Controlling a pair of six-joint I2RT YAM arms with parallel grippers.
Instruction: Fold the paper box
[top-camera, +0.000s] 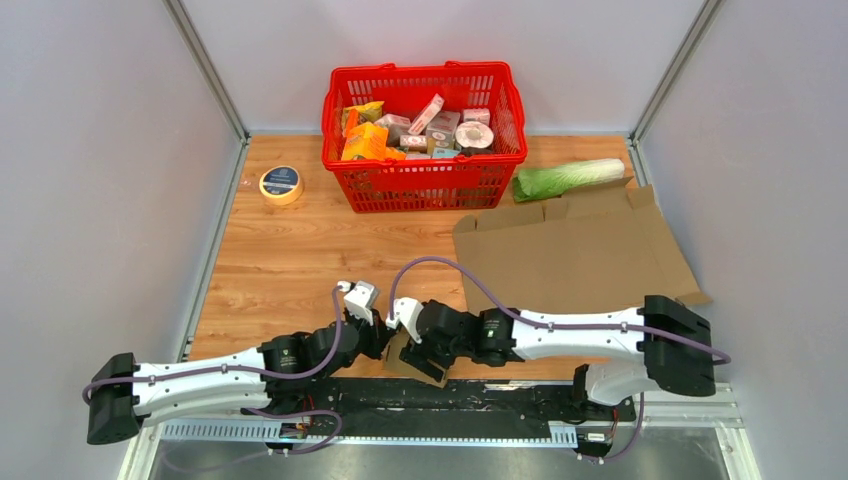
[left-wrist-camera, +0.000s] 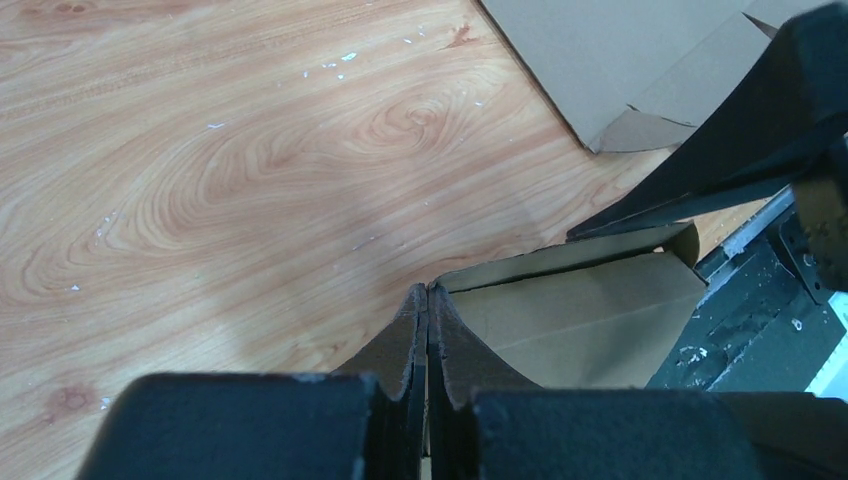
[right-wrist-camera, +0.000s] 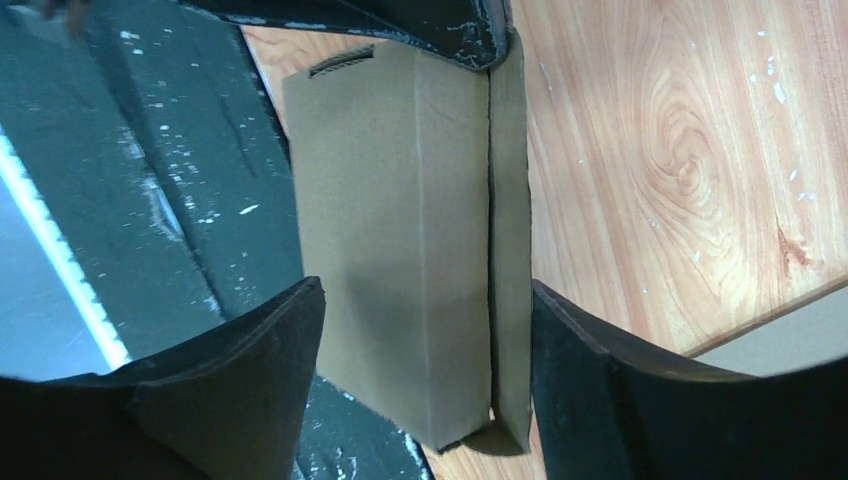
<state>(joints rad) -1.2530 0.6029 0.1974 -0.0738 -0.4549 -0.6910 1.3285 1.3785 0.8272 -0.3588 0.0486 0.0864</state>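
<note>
The paper box is straddled by the spread fingers of the right gripper, while those of the left gripper are pressed together at its edge.

Pale grey panels closed the scene on three sides: a back wall across the top of the overhead frame, a left wall and a right wall slanting down either side. Two aluminium posts, one at upper left and one at upper right, ran diagonally down to the far corners of the table. The tabletop was light wood with swirling grain, flecked with small white specks in the wrist views. Along the lower edge of the overhead frame lay a black base plate, a slotted metal rail and a dull grey strip. The light was soft and even, and the shadows were faint.
</note>
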